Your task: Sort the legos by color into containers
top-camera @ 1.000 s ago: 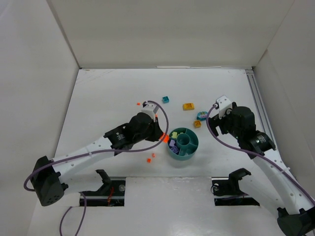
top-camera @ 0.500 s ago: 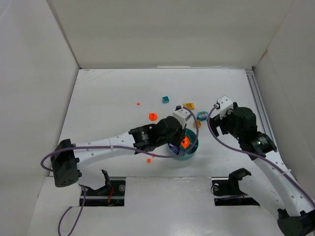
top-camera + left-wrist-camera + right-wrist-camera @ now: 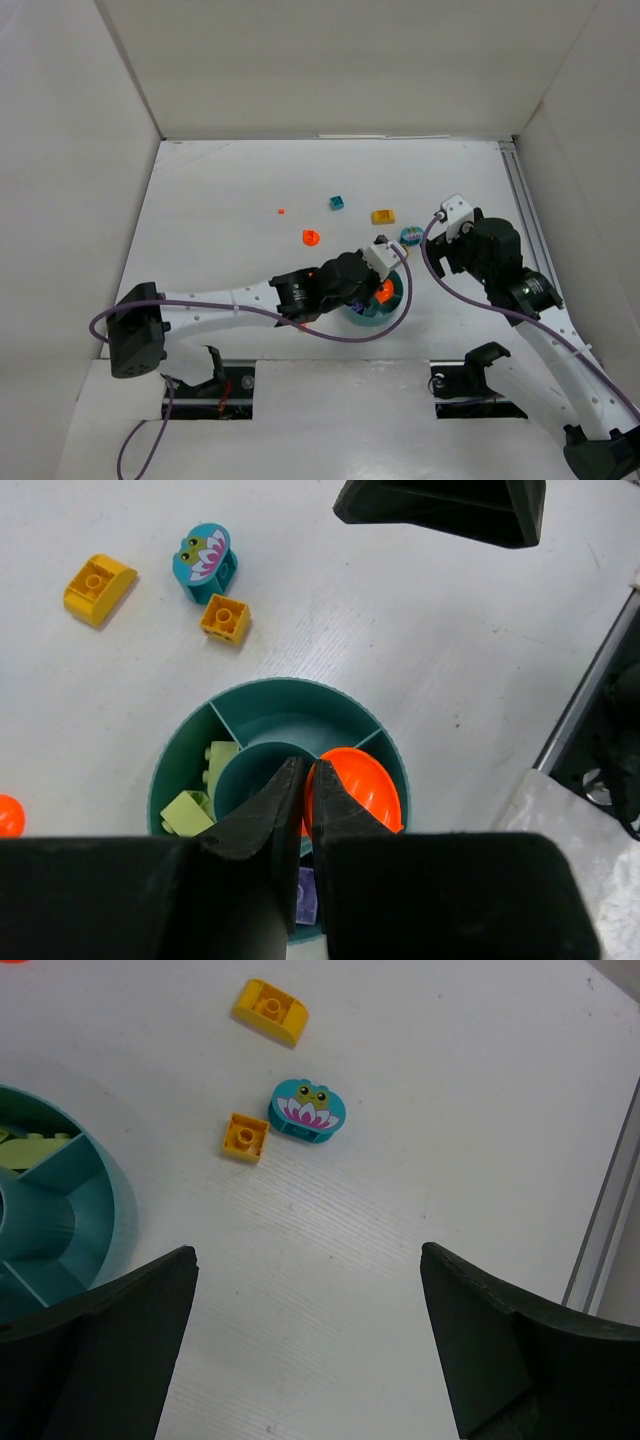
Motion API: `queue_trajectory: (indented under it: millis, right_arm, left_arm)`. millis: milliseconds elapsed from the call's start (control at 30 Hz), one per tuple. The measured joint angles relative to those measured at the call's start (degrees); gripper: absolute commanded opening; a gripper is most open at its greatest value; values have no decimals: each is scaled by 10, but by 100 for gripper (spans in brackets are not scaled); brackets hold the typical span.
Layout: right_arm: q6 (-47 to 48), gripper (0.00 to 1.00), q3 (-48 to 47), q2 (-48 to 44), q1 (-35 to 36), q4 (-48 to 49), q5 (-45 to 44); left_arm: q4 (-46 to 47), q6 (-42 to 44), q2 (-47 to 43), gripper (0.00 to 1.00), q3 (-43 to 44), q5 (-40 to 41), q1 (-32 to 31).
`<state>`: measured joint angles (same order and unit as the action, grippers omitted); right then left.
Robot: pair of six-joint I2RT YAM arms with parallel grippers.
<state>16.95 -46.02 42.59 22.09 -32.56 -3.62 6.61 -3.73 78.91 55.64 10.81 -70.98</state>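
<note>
Seen from above, the left arm [image 3: 240, 297] lies across the lower middle and hides most of the teal dish [image 3: 368, 314]; only spots of orange and purple show there. Its wrist camera tells more. The left gripper [image 3: 308, 770] is clenched over the dish's centre well, nipping the rim of an orange dome piece [image 3: 362, 792] that sits over the wedge to the right. Whether the piece rests on the floor of that wedge I cannot tell. Lime green bricks [image 3: 190, 812] fill the left wedge and a purple brick [image 3: 307, 895] sits low in the frame.

The right gripper [image 3: 308, 1260] hangs released, wide apart, above bare table. Ahead of it lie a frog piece [image 3: 307, 1110], a small yellow square brick [image 3: 245, 1137] just beside it, and a yellow curved brick [image 3: 270, 1010] farther up. The overhead view also shows the teal brick [image 3: 336, 202], the flat orange round [image 3: 311, 237] and a tiny orange bit [image 3: 281, 211] at centre.

A second ago the left gripper was at the dish's left rim; it has since carried the orange across. The right arm has not moved.
</note>
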Motion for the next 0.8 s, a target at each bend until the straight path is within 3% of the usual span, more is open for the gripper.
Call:
queue_trajectory:
  millis: [300,800]
  right_arm:
    - [0,97,0,0,0,0,-1]
    - [0,97,0,-2,0,0,-1]
  left_arm:
    - [55,74,0,0,-27,40,-56]
    - [91,89,55,0,-28,170,-106]
